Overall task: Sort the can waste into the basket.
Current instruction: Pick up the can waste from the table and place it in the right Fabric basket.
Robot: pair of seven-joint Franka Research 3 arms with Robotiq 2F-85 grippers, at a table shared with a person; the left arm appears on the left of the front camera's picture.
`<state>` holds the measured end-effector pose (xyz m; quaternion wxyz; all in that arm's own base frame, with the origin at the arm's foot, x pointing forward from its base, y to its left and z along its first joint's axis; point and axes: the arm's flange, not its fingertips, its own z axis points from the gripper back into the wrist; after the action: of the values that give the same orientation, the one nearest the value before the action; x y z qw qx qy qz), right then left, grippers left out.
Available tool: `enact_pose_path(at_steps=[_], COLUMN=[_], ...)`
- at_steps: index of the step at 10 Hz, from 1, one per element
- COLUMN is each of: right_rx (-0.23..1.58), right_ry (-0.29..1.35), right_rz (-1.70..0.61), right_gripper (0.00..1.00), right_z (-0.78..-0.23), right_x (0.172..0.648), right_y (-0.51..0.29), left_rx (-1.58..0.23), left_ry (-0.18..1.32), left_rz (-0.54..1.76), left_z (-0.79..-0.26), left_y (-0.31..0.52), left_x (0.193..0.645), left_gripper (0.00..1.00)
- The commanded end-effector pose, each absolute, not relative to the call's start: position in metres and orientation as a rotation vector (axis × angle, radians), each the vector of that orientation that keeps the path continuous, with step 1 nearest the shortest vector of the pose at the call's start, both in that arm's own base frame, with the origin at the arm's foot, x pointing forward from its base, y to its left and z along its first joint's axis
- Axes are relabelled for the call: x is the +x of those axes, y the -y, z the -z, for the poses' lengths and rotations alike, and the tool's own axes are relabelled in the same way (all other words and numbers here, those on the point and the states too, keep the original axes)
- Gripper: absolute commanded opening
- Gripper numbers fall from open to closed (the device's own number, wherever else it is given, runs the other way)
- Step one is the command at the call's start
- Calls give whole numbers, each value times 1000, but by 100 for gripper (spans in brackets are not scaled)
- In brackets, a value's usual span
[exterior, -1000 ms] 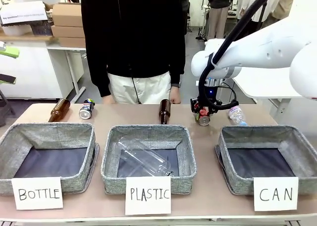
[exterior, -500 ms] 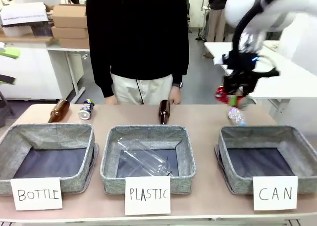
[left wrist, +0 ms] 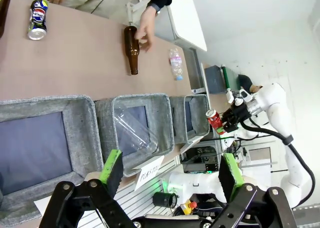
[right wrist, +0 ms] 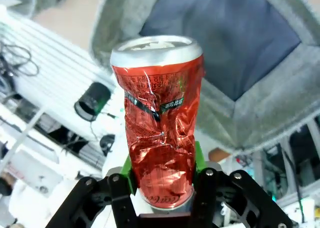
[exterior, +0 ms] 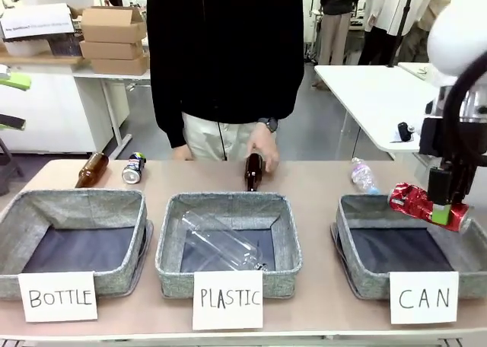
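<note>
Nearest, on left wrist view: left gripper (left wrist: 171,168) wide open, nothing between green pads (left wrist: 112,165), looking down on the baskets from near left. Along near side of tan table (exterior: 319,181), three grey woven-fabric rectangular baskets in a row, each with a white handwritten paper sign. BOTTLE basket (exterior: 76,202) at left. PLASTIC basket (exterior: 228,201) in middle, large clear plastic bottle (exterior: 221,242) lying inside. CAN basket (exterior: 370,282) at right, dark lining showing. In the air above right part of CAN basket: right gripper (exterior: 441,206) clamped shut on dented red metal drink can (exterior: 411,200), can tilted near horizontal, clear of the basket. Farther back on table: small clear plastic bottle (exterior: 363,175) lying just beyond CAN basket. Brown glass bottle (exterior: 253,172) beyond PLASTIC basket, touched by person's hand (exterior: 264,145). At far left, dark blue metal drink can (exterior: 134,167) on its side, just beside second brown glass bottle (exterior: 91,169). Person in black top (exterior: 224,50) standing at far side.
</note>
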<state>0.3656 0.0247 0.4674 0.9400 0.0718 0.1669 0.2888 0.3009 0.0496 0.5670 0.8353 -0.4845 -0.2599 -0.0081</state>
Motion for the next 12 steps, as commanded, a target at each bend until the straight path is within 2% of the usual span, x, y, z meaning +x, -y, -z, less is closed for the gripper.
enact_pose_path(at_steps=[1,5,6,7,12], right_rx=[219,221,214,190,223], right_ry=[-253,-244,-243,-239,-197], right_rz=[-614,-583,-581,-571,-591], right_gripper=[5,5,59,100,100], right_z=[-460,-463,-462,-459,-461], right_x=[368,377,378,379,383], right_y=[-23,-18,-17,-17,-16], left_rx=[-1047,-1047,-1047,-1047,-1047], left_ry=[570,570,570,570,570], left_rz=[35,35,35,35,35], left_z=[-566,-566,-566,-566,-566], left_y=[-48,-48,-48,-48,-48], left_x=[303,303,303,303,303], left_gripper=[100,100,100,100,100])
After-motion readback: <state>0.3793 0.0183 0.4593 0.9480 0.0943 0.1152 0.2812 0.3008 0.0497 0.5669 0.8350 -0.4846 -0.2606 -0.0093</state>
